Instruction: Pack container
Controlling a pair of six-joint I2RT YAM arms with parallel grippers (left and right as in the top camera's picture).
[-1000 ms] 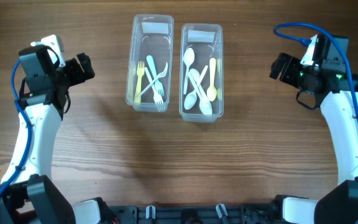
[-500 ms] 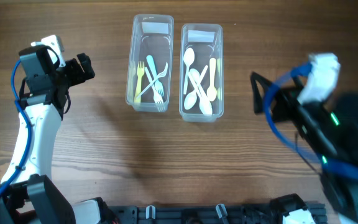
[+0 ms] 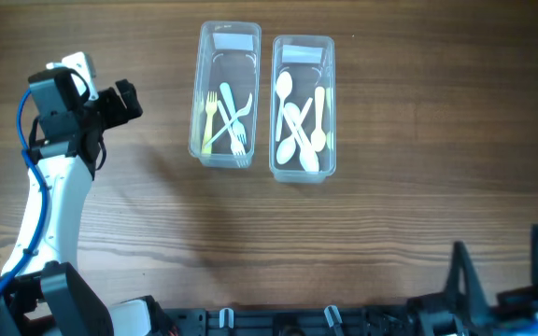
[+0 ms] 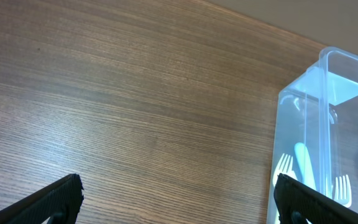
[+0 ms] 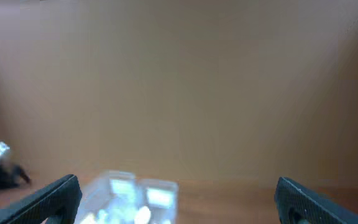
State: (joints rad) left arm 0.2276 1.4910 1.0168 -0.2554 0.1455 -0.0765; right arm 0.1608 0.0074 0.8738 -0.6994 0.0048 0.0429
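Two clear containers stand side by side at the far middle of the table [image 3: 390, 215]. The left container [image 3: 197, 112] holds forks [image 3: 227, 117] and the right container [image 3: 331, 112] holds spoons [image 3: 299, 131]. Left gripper [image 3: 134, 100] hangs left of the fork container, jaws spread wide, empty, pointing at it. Right gripper [image 5: 178, 181] is moving high above the near right table edge, blurred, jaws wide, holding nothing, both containers far ahead of it.
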